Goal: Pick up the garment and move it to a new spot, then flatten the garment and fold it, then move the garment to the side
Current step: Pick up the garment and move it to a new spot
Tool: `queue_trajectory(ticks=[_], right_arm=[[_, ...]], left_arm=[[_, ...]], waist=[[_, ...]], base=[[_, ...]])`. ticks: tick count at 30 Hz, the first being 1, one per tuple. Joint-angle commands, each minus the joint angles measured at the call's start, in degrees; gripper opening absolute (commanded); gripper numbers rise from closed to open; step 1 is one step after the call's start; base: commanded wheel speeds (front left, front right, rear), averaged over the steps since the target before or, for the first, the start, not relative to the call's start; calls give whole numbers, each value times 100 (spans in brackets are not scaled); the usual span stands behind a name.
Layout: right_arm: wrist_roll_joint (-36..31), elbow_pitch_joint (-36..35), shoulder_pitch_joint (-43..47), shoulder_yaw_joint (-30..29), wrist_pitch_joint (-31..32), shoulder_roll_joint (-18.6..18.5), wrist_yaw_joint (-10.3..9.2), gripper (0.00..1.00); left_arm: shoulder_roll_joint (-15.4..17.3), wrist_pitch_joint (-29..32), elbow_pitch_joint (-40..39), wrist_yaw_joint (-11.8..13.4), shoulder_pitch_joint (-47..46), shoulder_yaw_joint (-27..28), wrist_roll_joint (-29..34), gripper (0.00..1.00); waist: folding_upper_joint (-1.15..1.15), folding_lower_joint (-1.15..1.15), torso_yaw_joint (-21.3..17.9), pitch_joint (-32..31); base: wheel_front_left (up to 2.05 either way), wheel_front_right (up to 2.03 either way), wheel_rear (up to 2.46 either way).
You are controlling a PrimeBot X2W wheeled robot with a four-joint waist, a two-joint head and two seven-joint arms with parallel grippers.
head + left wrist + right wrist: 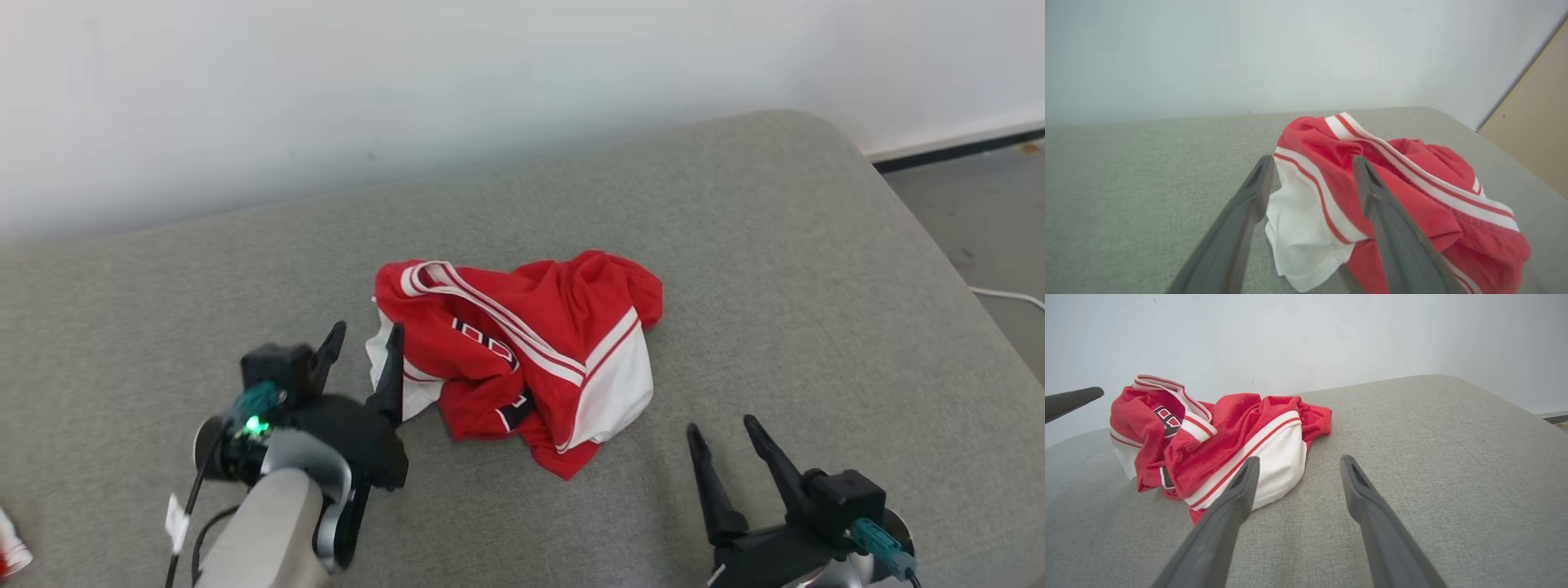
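Jersey (522, 343) crumpled on cushion (816, 286). Left claw (367, 328) apart at white left edge; right claw (722, 425) apart, near-right. Flattening: probably pinch separate hem corners, pull outward evenly.

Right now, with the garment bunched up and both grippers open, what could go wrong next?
1. The garment lies crumpled in overlapping layers. The open left gripper straddles its white edge and may pinch several layers, lifting a clump.
2. The right gripper sits open over bare cushion, apart from the garment. A one-sided pull would likely drag it rather than flatten it.
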Motion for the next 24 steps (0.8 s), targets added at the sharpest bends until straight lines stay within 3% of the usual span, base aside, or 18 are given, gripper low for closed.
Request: queue_trajectory(ticks=[1, 9, 15, 24], right_arm=[[-49, 6, 93, -58, -5, -9, -14, 100], [-242, -63, 347, -444, 30, -8, -14, 100], [-378, -92, 499, -604, 34, -8, -14, 100], [-379, -105, 683, -600, 71, -9, -14, 100]], left_arm=[[26, -93, -104, 45, 179, 64, 2, 100], [127, -231, -2083, 372, 1739, 1010, 377, 100], [7, -233, -3076, 220, 2876, 1496, 887, 100], [-48, -234, -3230, -99, 3799, 1930, 1361, 100]], waist=[[0, 0, 201, -192], [0, 0, 584, -503], [0, 0, 809, -668], [0, 0, 1002, -799]], base=[[0, 0, 0], [0, 0, 0], [0, 0, 0], [0, 0, 0]])
